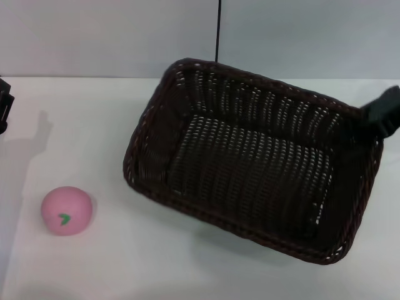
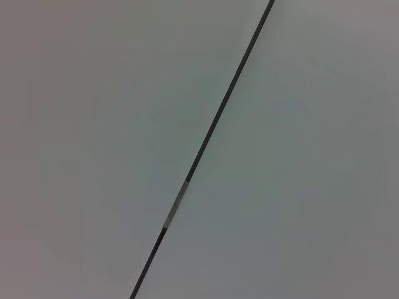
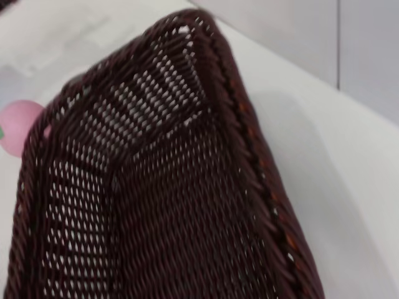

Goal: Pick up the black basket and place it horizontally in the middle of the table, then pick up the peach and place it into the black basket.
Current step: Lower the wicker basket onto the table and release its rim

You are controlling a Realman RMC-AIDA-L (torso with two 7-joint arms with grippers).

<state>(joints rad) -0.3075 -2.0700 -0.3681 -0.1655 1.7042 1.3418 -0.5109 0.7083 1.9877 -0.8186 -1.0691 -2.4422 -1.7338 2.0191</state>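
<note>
The black basket (image 1: 250,169) sits askew over the middle and right of the white table (image 1: 81,131), open side up, with a shadow under its near edge. My right gripper (image 1: 379,117) is at the basket's far right rim and grips it. The right wrist view looks along the basket's inside (image 3: 168,205) from that rim. The pink peach (image 1: 66,210) lies on the table at the near left, apart from the basket, and it also shows in the right wrist view (image 3: 15,128). My left gripper (image 1: 4,103) is parked at the table's left edge, mostly out of view.
A grey wall (image 1: 112,37) with a dark vertical seam (image 1: 218,28) stands behind the table. The left wrist view shows only that wall and seam (image 2: 206,137). Bare tabletop lies between peach and basket.
</note>
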